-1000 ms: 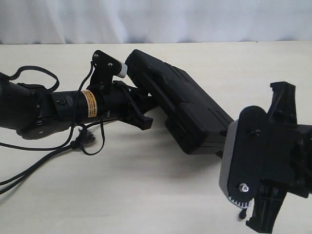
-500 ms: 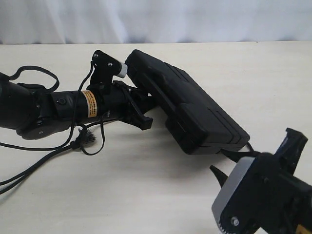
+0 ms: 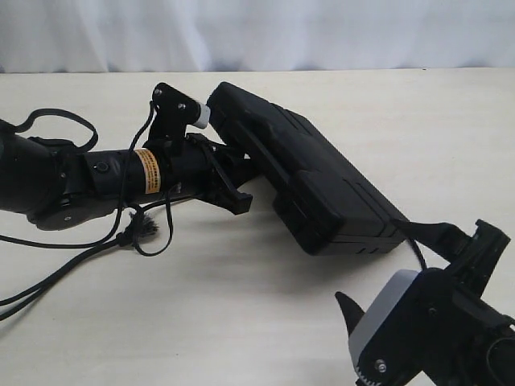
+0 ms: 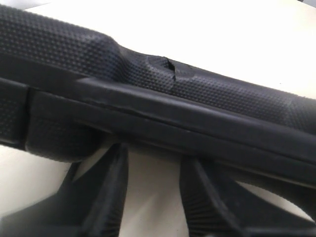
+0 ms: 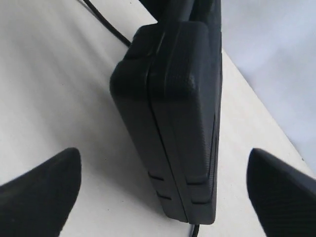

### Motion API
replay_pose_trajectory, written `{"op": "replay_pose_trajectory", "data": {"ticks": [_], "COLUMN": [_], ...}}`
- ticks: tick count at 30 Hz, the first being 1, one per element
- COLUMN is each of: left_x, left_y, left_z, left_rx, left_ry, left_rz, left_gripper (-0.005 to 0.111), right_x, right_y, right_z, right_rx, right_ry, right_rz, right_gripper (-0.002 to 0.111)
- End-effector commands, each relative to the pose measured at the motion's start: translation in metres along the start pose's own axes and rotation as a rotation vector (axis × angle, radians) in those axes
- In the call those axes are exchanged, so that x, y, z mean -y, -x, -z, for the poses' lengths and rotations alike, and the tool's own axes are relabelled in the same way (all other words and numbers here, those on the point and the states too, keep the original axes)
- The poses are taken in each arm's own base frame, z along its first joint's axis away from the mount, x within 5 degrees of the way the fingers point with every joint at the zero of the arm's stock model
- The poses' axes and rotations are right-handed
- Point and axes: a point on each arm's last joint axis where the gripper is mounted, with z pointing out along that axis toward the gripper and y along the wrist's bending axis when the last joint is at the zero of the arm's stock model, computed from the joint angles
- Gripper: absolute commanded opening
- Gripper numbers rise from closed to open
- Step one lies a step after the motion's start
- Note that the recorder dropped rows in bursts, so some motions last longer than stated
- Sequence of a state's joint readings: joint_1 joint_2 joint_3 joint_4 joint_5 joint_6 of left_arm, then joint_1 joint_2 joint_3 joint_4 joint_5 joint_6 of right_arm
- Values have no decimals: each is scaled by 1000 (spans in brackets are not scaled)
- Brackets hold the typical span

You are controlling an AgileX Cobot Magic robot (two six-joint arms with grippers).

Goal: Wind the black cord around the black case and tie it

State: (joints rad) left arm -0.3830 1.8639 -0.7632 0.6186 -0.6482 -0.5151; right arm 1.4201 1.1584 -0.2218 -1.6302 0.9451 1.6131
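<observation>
On the pale worktop (image 3: 201,322), the black case (image 3: 322,189) stands up on one long edge. It runs at a slant from the far left toward the near right. The left hand (image 3: 235,173) is at the case's far-left end, its fingers apart and both tips under the case's edge. In the left wrist view the two fingers (image 4: 106,192) reach up to the grained edge of the case and their tips vanish under it. The black cord (image 3: 143,229) is draped over the left arm (image 3: 105,173). Its frayed, tufted knot hangs just below the arm, and its strands trail across the worktop toward the left edge of the exterior view. The right hand (image 3: 385,269) is released, its fingers spread wide just off the near-right end of the case, and it holds nothing. In the right wrist view that end of the case sits between the two fingers with bare worktop on either side. A thin black strand (image 3: 418,253) comes out from under that end. It is probably more of the cord, though it is too fine to be sure.
</observation>
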Motion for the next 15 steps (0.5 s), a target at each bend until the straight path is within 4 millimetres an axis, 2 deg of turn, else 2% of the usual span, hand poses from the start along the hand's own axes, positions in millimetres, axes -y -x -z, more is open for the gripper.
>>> {"op": "replay_pose_trajectory", "data": {"ticks": [1, 3, 6, 15], "left_x": [2, 2, 2, 2], "left_y": [8, 8, 8, 8], "left_z": [0, 0, 0, 0], "left_rx": [52, 52, 52, 52], "left_ry": [-18, -18, -18, -18], "left_rz": [14, 18, 35, 38], "left_gripper": [35, 35, 35, 35], "right_x": [-2, -1, -11, -21], "right_y": [-1, 0, 0, -22], "right_z": [-1, -4, -10, -37], "right_rx": [7, 16, 27, -98], "right_ry": [1, -51, -44, -263], "right_rz": [27, 43, 81, 115], "right_gripper": [86, 84, 83, 83]}}
